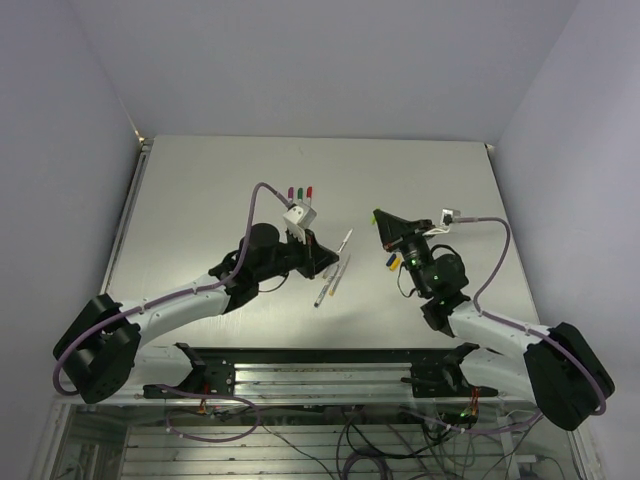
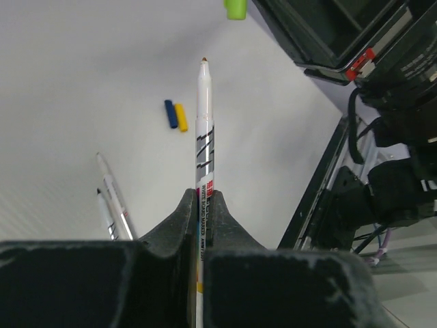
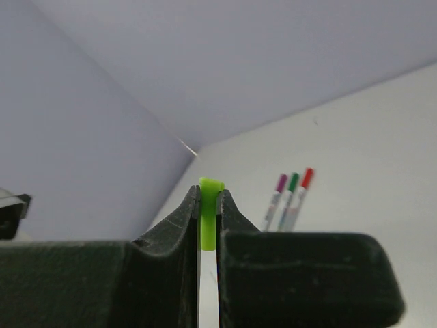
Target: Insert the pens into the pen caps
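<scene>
My left gripper [image 2: 203,195] is shut on a whitish pen [image 2: 203,130] whose uncapped tip points away from me, towards a lime-green cap [image 2: 235,7]. In the top view this left gripper [image 1: 324,251] holds the pen [image 1: 345,241] above mid-table. My right gripper [image 3: 209,191] is shut on that green cap [image 3: 210,212]; in the top view the right gripper [image 1: 379,219] is a short gap to the right of the pen tip. A dark blue cap [image 2: 170,113] and a yellow cap [image 2: 181,117] lie side by side on the table. Two more uncapped pens [image 2: 113,198] lie beside my left fingers.
Three capped pens, magenta [image 3: 280,189], green [image 3: 292,187] and red [image 3: 305,183], are together at the back of the table, also seen from above [image 1: 299,190]. Loose pens [image 1: 331,279] lie under the left gripper. The black base rail [image 1: 320,358] runs along the near edge.
</scene>
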Available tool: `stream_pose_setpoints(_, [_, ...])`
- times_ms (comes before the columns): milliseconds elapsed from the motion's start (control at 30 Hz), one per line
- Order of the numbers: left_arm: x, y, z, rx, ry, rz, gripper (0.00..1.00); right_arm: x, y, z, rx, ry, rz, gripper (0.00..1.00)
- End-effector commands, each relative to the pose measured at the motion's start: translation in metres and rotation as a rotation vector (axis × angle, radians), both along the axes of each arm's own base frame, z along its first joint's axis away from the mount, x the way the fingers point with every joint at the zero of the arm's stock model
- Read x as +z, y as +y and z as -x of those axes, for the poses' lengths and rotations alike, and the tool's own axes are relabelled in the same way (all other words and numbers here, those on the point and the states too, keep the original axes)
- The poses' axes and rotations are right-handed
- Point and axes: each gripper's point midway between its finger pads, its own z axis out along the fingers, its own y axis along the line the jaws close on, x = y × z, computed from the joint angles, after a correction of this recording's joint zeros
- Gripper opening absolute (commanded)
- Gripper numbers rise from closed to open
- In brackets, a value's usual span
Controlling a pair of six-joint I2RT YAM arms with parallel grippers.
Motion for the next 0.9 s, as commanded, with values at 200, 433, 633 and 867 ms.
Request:
stream_pose_setpoints(200, [0.041, -0.018, 0.004, -0.082, -0.077, 0.147, 0.07, 0.051, 0.015, 0.014, 0.131, -0.193, -0.214, 0.0])
stream_pose_setpoints(433, [0.044, -0.015, 0.002, -0.065, -0.091, 0.151, 0.07, 0.045, 0.023, 0.015, 0.176, -0.175, -0.243, 0.0])
stream_pose_setpoints(633, [0.042, -0.015, 0.001, -0.051, -0.092, 0.154, 0.07, 0.045, 0.026, 0.018, 0.2, -0.169, -0.251, 0.0])
stream_pose_setpoints(867, [0.043, -0.015, 0.0, -0.048, -0.091, 0.162, 0.07, 0.04, 0.025, 0.018, 0.197, -0.155, -0.247, 0.0])
